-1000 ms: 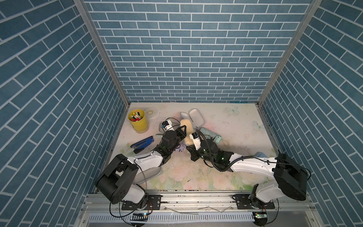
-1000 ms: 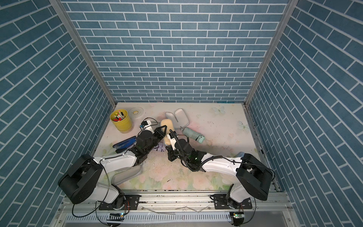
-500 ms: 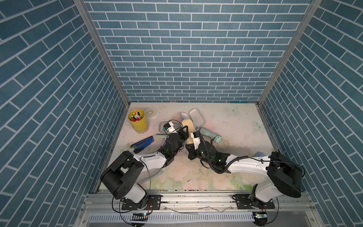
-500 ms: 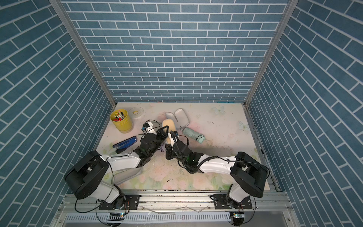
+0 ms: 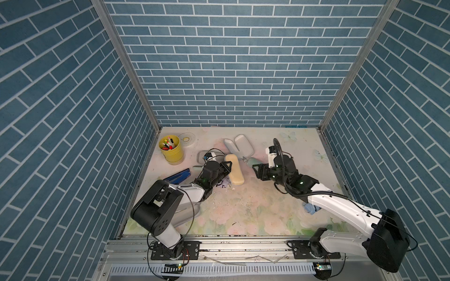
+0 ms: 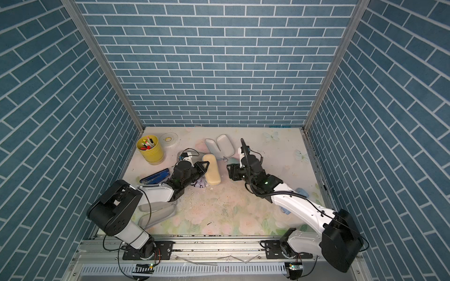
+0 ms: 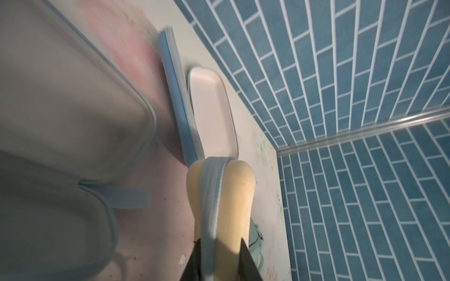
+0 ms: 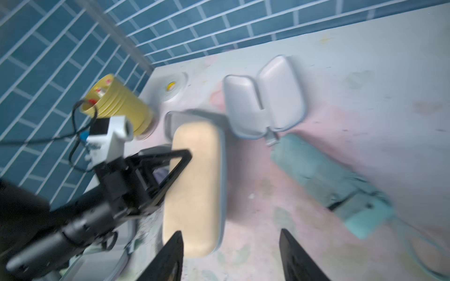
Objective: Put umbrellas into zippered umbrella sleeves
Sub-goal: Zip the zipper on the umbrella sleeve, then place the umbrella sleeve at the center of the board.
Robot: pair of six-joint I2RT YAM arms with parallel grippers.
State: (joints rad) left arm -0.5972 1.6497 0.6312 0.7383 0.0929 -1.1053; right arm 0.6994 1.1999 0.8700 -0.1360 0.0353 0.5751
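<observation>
Your left end effector (image 5: pixel 227 167) is narrowed onto the beige sleeve (image 5: pixel 235 174). In the left wrist view its two dark fingers (image 7: pixel 194 264) pinch the closed case from either side of its grey-blue zip band. That sleeve is held above the surface (image 5: pixel 243 206) near the middle, and an open blue-edged sleeve (image 5: pixel 241 146) sits just behind it. Your right end effector (image 5: pixel 256 171) is spread wide with nothing between its tips. It is clear of the beige sleeve, which sits to its left. The mint umbrella (image 5: pixel 254 161) lies on the surface just beyond those tips, near the open sleeve's zip end.
</observation>
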